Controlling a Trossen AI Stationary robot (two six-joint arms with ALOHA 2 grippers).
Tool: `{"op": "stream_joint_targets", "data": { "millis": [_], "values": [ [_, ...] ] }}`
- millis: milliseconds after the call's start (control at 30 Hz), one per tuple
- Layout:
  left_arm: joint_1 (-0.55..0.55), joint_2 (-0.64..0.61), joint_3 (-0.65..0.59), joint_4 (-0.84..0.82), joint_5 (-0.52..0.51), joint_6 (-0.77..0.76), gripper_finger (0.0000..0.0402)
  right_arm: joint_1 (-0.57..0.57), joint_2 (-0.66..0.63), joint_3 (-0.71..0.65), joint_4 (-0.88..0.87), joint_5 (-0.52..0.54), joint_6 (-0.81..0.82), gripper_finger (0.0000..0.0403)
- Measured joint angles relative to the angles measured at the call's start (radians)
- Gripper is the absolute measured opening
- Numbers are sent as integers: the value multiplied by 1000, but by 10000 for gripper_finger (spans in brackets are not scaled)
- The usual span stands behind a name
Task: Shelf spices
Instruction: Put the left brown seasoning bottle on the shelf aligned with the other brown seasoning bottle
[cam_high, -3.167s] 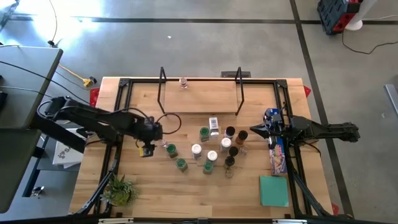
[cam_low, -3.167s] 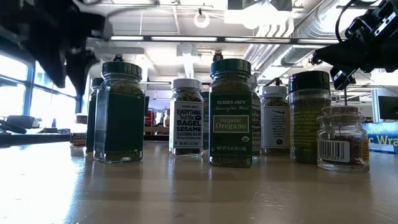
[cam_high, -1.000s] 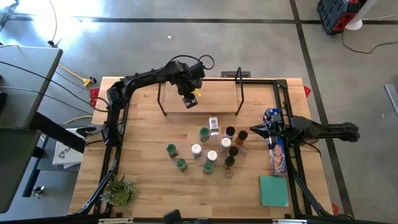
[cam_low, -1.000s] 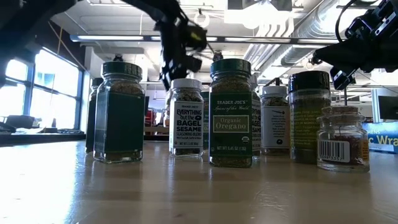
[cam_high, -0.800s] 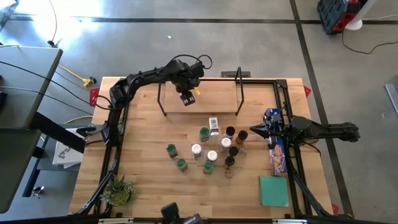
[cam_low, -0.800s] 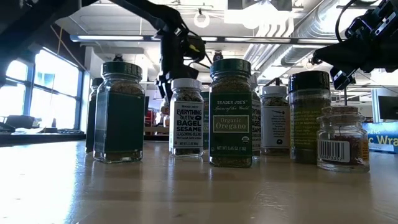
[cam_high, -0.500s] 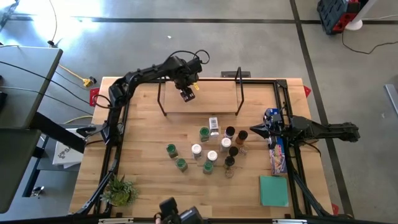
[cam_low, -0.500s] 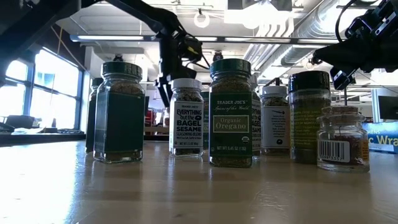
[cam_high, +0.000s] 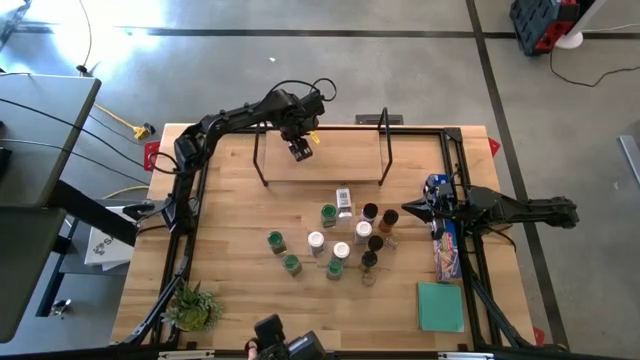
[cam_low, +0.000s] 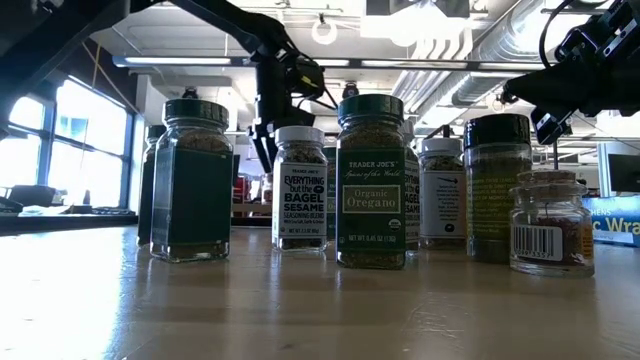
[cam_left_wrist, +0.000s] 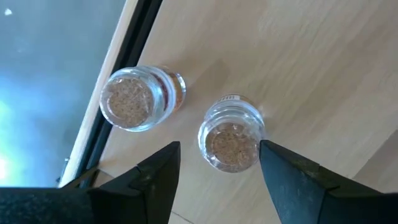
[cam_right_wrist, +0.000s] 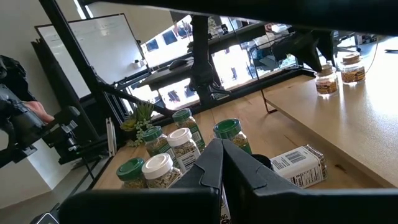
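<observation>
Several spice jars (cam_high: 340, 240) with green, white and black tops stand in a cluster mid-table; the low view shows them close up, the oregano jar (cam_low: 371, 180) in the middle. The wire shelf (cam_high: 320, 165) stands at the far edge. Two clear jars stand on its wooden board, one (cam_left_wrist: 232, 140) next to the other (cam_left_wrist: 134, 99). My left gripper (cam_high: 300, 148) hangs open over the board, pointing down, its fingers on either side of the nearer clear jar. My right gripper (cam_high: 408, 212) hovers shut at the cluster's right side.
A long blue box (cam_high: 445, 245) and a flat teal square (cam_high: 440, 305) lie near the right edge. A small plant (cam_high: 192, 305) sits at the near left corner. A person's dark device (cam_high: 285, 345) shows at the near edge. A small white-labelled jar (cam_high: 344, 199) lies on its side behind the cluster.
My left gripper has moved toward the far edge, from in front of the shelf to above its board. A person's dark device has come into view at the near edge. My right arm has kept still.
</observation>
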Motion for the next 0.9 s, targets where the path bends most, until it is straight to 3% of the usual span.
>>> {"op": "stream_joint_targets", "data": {
  "millis": [900],
  "values": [
    [0,-21,0,-20,-41,63,200,0,0,0,0,0,0,0]
  ]
}}
